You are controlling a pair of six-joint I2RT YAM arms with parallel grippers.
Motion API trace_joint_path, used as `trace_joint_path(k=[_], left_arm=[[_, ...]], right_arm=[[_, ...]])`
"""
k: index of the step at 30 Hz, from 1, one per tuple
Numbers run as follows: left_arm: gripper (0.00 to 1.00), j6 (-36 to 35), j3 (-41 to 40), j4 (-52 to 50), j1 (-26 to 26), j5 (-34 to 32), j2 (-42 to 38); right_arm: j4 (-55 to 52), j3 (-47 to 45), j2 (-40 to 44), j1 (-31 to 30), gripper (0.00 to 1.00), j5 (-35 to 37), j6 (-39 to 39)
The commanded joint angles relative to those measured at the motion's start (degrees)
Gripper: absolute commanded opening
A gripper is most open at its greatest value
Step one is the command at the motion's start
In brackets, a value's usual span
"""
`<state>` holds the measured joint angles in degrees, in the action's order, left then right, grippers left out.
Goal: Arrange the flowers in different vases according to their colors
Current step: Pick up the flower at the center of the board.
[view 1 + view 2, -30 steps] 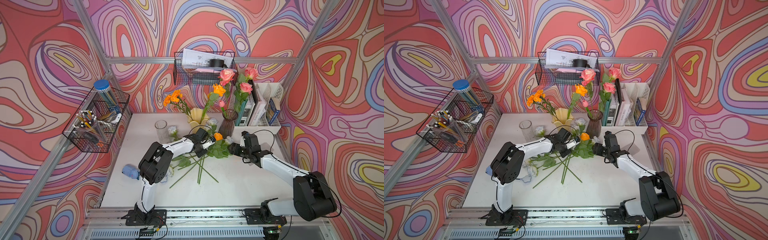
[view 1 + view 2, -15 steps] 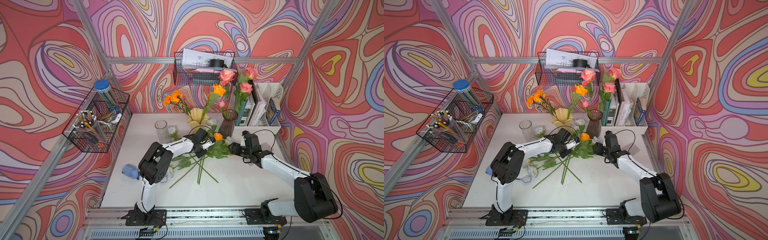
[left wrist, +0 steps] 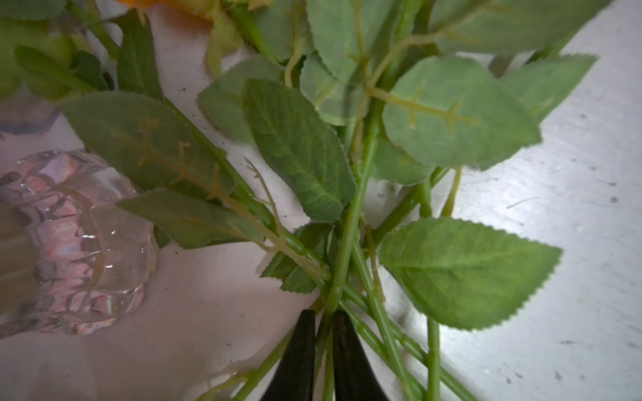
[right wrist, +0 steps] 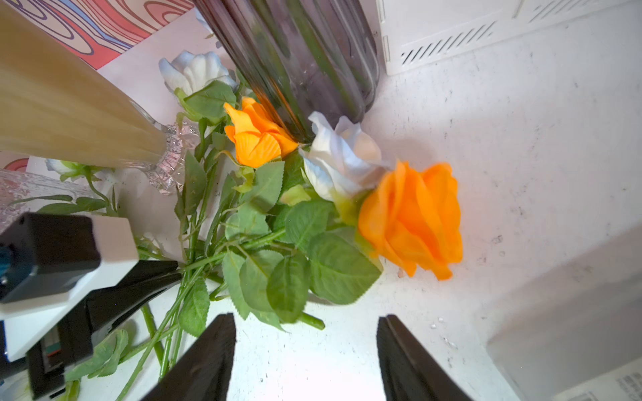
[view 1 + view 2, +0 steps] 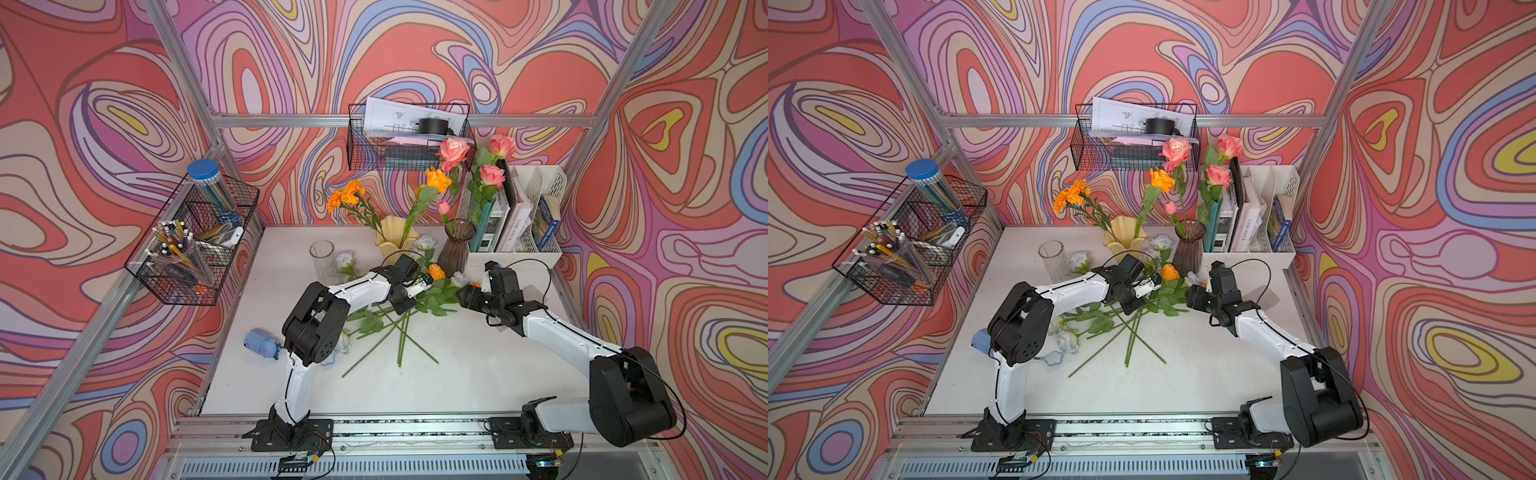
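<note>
Loose flowers [image 5: 395, 324] lie crossed mid-table, green stems fanned toward the front. My left gripper [image 3: 323, 321] is shut on one green stem in that pile [image 5: 419, 286]; its bloom cannot be told. The right gripper [image 4: 305, 323] stands open over bare table, just short of an orange rose [image 4: 413, 215] and a white rose [image 4: 342, 156]. Another orange rose [image 5: 436, 271] lies against the dark purple vase [image 5: 457, 249], which holds pink roses [image 5: 453, 149]. The yellow vase [image 5: 395, 237] holds orange marigolds [image 5: 345, 195] and an orange rose [image 5: 437, 179]. The clear glass vase [image 5: 323, 262] stands empty.
A white file organizer [image 5: 519, 216] with books stands at the back right, close behind my right gripper. Wire baskets hang on the left wall [image 5: 187, 257] and back wall [image 5: 407, 141]. A blue toy [image 5: 259, 343] and white blooms [image 5: 1067, 338] lie beside my left arm's elbow.
</note>
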<state>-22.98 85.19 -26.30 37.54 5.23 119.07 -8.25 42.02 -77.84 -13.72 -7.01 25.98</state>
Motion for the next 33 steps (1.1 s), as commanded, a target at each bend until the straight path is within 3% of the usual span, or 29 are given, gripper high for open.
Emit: trace_joint_path(k=[1, 8, 25, 33], left_arm=[[0.1, -0.46, 0.6, -2.87, -0.01, 0.02, 1.71], [0.03, -1.26, -1.02, -2.31, -0.01, -0.23, -1.76], [0.0, -3.0, -4.12, 0.44, 1.66, 3.19, -14.68], [0.0, -2.24, -2.25, 2.47, 1.66, 5.06, -19.39]], right_arm=[[-0.75, -0.8, 1.54, 0.53, 0.66, 1.03, -0.77], [-2.04, -0.46, 3.21, 0.62, 0.66, 1.86, -0.49], [-7.37, 0.6, 8.24, 1.54, 0.66, 5.35, -0.73], [-8.72, -2.29, 20.37, 1.93, 0.67, 3.5, -3.74]])
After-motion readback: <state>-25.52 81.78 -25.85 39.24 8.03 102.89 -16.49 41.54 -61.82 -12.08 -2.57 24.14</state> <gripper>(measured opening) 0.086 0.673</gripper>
